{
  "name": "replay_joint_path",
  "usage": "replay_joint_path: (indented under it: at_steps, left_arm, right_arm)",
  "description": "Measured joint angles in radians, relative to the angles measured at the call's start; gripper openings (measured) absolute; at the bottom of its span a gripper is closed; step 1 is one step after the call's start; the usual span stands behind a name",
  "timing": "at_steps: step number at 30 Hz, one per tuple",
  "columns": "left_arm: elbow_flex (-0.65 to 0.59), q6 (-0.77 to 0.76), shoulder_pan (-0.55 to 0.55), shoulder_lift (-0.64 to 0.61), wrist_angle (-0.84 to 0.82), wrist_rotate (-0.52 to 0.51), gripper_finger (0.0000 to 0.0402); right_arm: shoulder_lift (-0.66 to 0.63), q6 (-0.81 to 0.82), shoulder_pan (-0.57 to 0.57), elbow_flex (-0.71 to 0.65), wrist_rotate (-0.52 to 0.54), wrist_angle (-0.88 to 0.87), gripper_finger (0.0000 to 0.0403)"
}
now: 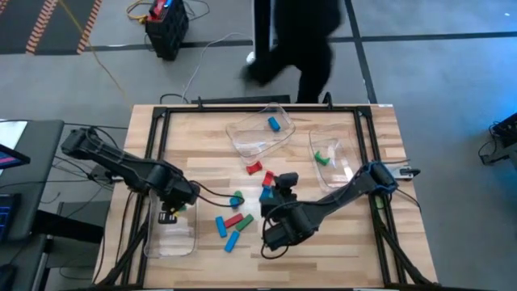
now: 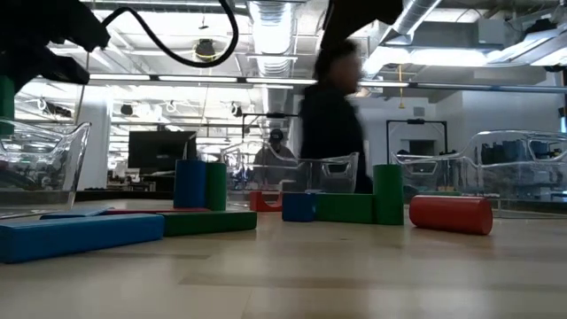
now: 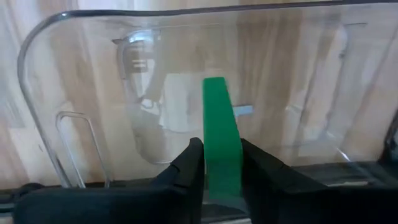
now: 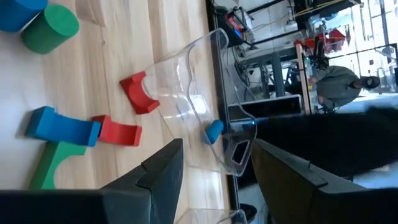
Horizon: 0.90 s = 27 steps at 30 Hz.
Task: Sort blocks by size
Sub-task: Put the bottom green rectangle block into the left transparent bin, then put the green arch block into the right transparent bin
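Left gripper (image 3: 214, 177): is clamping a green bar (image 3: 221, 134), its long axis pointing away from the fingers, over the clear tray (image 1: 171, 234) at lower left of the high view.
Right gripper (image 4: 211, 168): is hovering with fingers apart at lower centre, nearer the loose blocks (image 1: 234, 220).
Key relation: the tray floor is lying directly beneath the held bar.
Count: three trays; roughly nine blocks are lying on the tabletop (image 1: 323, 250), two in the upper trays.
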Motion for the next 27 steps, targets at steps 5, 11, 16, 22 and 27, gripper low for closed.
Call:
replay_joint_path:
  at_steps: [5,11,16,22,27]
  left_arm:
    - [0.001,-0.004,-0.003,-0.001,0.0,-0.029,0.0122]
    - [0.001,0.005,-0.003,-0.003,0.005,-0.059,0.0153]
    - [0.002,0.024,-0.003,-0.054,0.071,-0.112,0.0159]
    - [0.002,0.056,-0.003,-0.178,0.2,-0.226,0.0159]
    - [0.002,0.136,-0.003,-0.29,0.388,-0.304,0.0158]
  right_arm:
    - [0.0,0.041,0.018,0.0,-0.001,-0.033,0.0227]
    - [0.0,0.062,0.023,0.0,-0.097,-0.035,0.0227]
    - [0.0,0.075,0.022,0.0,-0.179,-0.034,0.0227]
    - [0.0,0.074,0.019,0.0,-0.25,-0.026,0.0227]
    - [0.0,0.08,0.011,0.0,-0.27,-0.023,0.0227]
